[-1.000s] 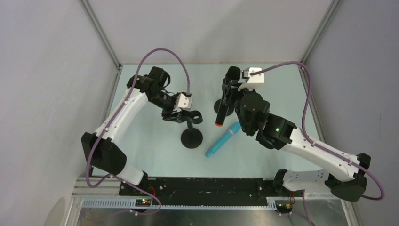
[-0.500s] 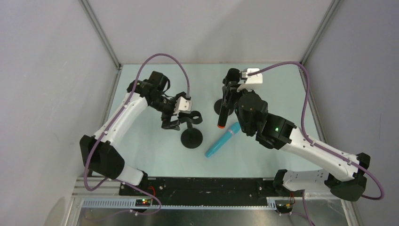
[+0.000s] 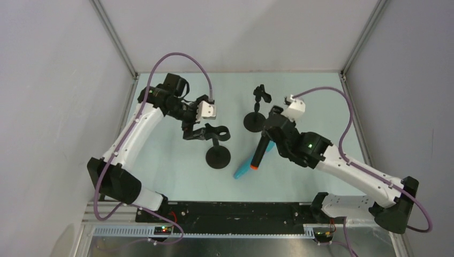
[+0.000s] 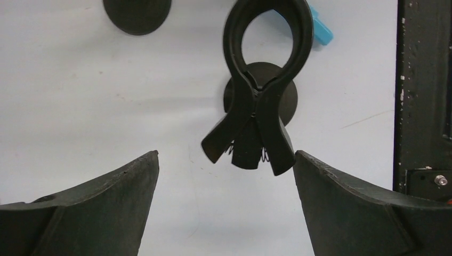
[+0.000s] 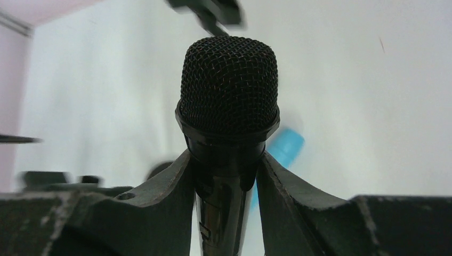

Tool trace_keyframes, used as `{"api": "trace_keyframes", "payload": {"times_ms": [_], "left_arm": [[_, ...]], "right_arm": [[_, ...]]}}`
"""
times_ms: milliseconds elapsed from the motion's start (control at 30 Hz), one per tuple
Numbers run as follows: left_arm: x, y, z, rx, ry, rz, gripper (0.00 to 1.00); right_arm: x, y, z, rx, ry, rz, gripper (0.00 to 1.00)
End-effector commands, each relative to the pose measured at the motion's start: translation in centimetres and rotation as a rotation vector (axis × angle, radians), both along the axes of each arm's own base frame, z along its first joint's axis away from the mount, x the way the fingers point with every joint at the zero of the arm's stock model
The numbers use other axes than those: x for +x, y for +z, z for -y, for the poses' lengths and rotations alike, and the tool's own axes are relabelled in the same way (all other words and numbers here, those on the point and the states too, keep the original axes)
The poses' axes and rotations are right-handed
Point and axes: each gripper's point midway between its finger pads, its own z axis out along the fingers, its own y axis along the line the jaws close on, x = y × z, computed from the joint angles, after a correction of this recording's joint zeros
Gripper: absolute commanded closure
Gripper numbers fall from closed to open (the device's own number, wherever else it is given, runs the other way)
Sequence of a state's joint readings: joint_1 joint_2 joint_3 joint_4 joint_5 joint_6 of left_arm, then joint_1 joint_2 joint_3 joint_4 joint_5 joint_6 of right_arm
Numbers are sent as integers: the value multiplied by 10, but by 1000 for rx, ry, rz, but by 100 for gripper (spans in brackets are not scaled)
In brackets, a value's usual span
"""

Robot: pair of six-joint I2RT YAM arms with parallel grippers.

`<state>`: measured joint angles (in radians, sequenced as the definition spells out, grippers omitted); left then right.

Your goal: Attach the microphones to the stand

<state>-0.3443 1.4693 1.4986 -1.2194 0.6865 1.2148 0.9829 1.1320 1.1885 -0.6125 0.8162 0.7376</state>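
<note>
My right gripper [image 3: 267, 138] is shut on the black microphone [image 3: 260, 152], gripping just below its mesh head [image 5: 229, 85]. It hangs tilted, its orange-red end cap [image 3: 254, 167] low over the turquoise microphone [image 3: 242, 171], which lies flat on the table. The near stand [image 3: 218, 157] carries a black spring clip [image 4: 261, 80] with an empty ring. My left gripper [image 4: 225, 156] is open, and the clip's handles sit just ahead of its fingertips, untouched. A second stand [image 3: 254, 121] with its clip [image 3: 260, 93] rises at the back.
Grey enclosure walls [image 3: 64, 80] close in the pale table on three sides. A black base rail [image 4: 421, 106] runs along the near edge. Purple cables [image 3: 182, 59] loop above both wrists.
My left gripper opened and let go of the near stand's clip handles. My right arm carried the black microphone from the far stand toward the near side, over the turquoise one.
</note>
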Motion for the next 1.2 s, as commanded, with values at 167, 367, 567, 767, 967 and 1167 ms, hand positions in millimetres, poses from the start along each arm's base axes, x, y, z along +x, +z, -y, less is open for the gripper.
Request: {"api": "trace_keyframes", "payload": {"times_ms": [167, 367, 567, 767, 967, 1167], "left_arm": [[24, 30, -23, 84, 250, 39, 0], [-1, 19, -23, 64, 157, 36, 0], [-12, 20, -11, -2, 74, 32, 0], [-12, 17, -10, -4, 63, 29, 0], [-11, 16, -19, 8, 89, 39, 0], [-10, 17, -24, 17, 117, 44, 0]], "right_arm": [[-31, -141, 16, 178, -199, -388, 100], [-36, -193, 9, 147, -245, -523, 100], [-41, -222, -1, 165, -281, -611, 89], [-38, -226, -6, 165, -265, -615, 63], [-29, -216, -6, 171, -233, -580, 49], [-22, -205, -8, 184, -184, -561, 44]]}}
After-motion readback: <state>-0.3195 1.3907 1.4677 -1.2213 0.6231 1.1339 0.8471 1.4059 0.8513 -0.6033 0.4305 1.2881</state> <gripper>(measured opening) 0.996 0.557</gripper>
